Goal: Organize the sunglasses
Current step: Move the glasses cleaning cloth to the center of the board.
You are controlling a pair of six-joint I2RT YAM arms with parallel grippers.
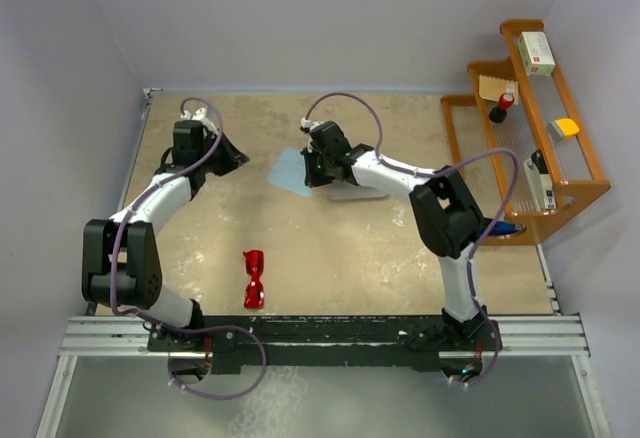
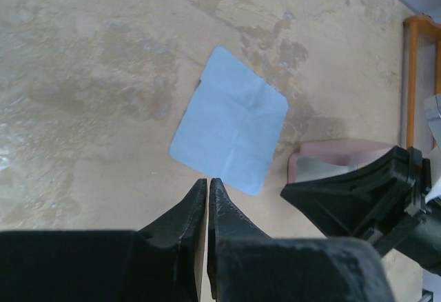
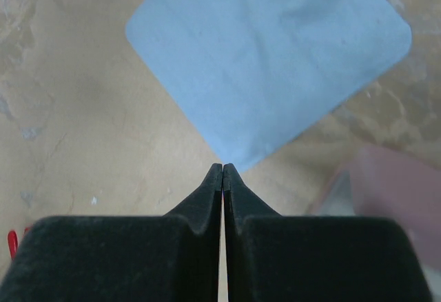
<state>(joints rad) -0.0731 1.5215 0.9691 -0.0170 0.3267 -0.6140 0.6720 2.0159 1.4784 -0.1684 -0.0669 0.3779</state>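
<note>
The red sunglasses (image 1: 254, 278) lie on the table near the front, left of centre, away from both grippers. Only a red sliver of the sunglasses (image 3: 12, 241) shows at the right wrist view's left edge. My left gripper (image 1: 240, 158) (image 2: 208, 181) is shut and empty, hovering just short of a light blue cloth (image 1: 286, 170) (image 2: 231, 140). My right gripper (image 1: 310, 176) (image 3: 222, 167) is also shut, its tips at the near corner of the cloth (image 3: 269, 61), which lies flat. A pink case (image 1: 358, 194) (image 2: 331, 156) (image 3: 396, 192) lies right of the cloth, partly under the right arm.
A wooden rack (image 1: 580, 186) stands at the right edge, holding a white box (image 1: 537, 53), a red-capped black bottle (image 1: 499, 109) and a yellow item (image 1: 566, 128). Walls close in the back and both sides. The right gripper's body (image 2: 375, 198) fills the left wrist view's lower right.
</note>
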